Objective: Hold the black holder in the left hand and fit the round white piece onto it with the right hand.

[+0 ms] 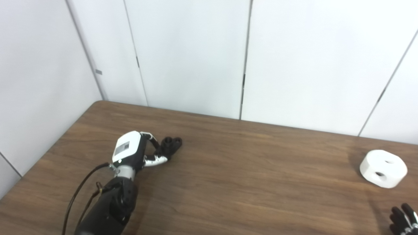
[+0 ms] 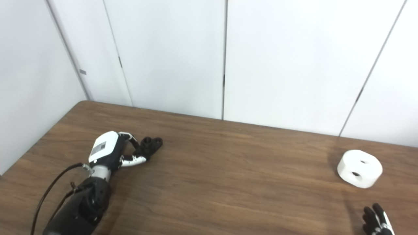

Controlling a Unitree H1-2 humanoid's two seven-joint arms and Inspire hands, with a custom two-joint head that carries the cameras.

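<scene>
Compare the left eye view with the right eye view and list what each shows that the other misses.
Only the left eye view: little extra. Only the right eye view: bare table beyond the round white piece, and more of the right hand. Both: the left hand at the black holder, the white piece lying apart, far right.

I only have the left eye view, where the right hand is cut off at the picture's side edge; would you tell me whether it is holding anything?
Observer: In the right eye view the right hand is clear of the side edge. Its fingers are spread with nothing between them.
Operator: Thank you. Does the table continue to the right of the round white piece?
Observer: Yes. A wide strip of table shows to the right of the round white piece.
</scene>
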